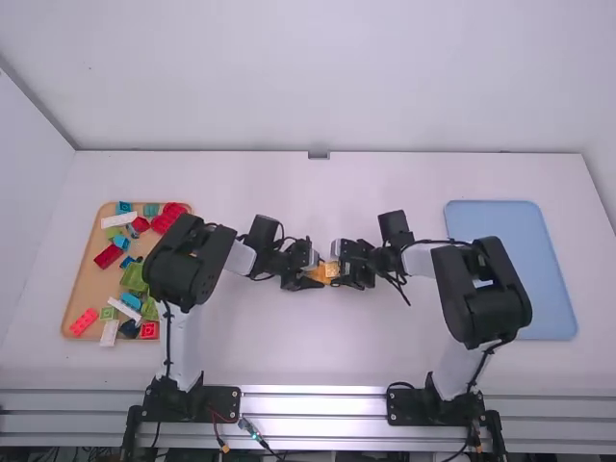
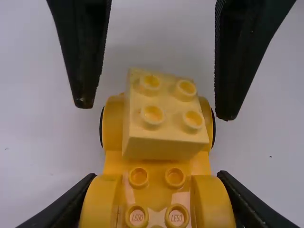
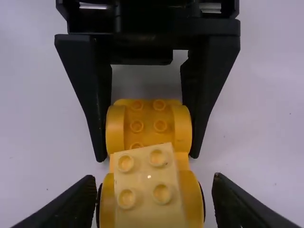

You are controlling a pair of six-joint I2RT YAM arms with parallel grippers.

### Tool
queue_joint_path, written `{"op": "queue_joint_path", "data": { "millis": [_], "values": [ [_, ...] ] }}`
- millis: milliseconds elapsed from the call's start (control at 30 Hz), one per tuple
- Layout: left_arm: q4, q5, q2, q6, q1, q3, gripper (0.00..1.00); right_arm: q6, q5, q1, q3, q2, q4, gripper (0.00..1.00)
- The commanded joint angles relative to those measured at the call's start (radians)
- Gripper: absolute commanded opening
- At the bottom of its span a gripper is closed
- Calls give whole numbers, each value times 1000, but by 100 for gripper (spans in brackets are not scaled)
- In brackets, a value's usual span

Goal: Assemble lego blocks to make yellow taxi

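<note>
- High view: yellow car (image 1: 320,275) above mid-bench (image 1: 260,351), left pincer (image 1: 307,277) at nine o'clock, right pincer (image 1: 344,265) at three.
- Left wrist view: pale block's (image 2: 166,148) studs; left pincer clamped on the car.
- Right wrist view: right pincer spread, empty.

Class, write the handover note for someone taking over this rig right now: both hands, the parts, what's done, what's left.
Left hand: closed on the fenders of the yellow car base.
Right hand: open, fingers either side of the pale yellow 2x2 block, not gripping.
Spare blocks: on the tan tray, beyond the left arm.
Done: pale block placed on the car base, but askew.
Left: probably square it up and press it down; whether more parts are needed, I can't tell.
</note>
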Motion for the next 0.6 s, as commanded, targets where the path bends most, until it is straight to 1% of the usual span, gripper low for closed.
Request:
{"op": "queue_joint_path", "data": {
  "millis": [0,33,100,133,200,233,267,300,333,467,567],
  "values": [
    [-16,-23,16,-14,-6,-6,31,9,-53,-7,20,9,14,66],
    [-15,-23,16,-14,-6,-6,31,8,-84,-15,26,8,22,68],
    [-16,-24,16,-14,-10,-5,31,9,-119,-25,38,8,19,70],
    [-16,-24,16,-14,-10,-5,31,2,-163,-37,58,2,-2,71],
    [-16,-23,16,-14,-6,-5,31,1,-203,-47,73,-10,-27,70],
    [-16,-23,16,-14,-10,-5,31,3,-213,-53,78,-26,-42,59],
    [-16,-23,16,-14,-11,-5,31,0,-209,-55,79,-32,-48,38],
    [-16,-23,16,-14,-6,-5,31,5,-187,-56,79,-33,-40,2],
    [-16,-23,16,-14,-5,-5,31,8,-178,-55,78,-32,-38,0],
    [-16,-23,16,-14,-11,-5,31,9,-94,-32,76,-23,-77,0],
    [-15,-23,16,-14,-6,-5,30,53,-14,-5,76,-22,-106,0]
  ]
}}
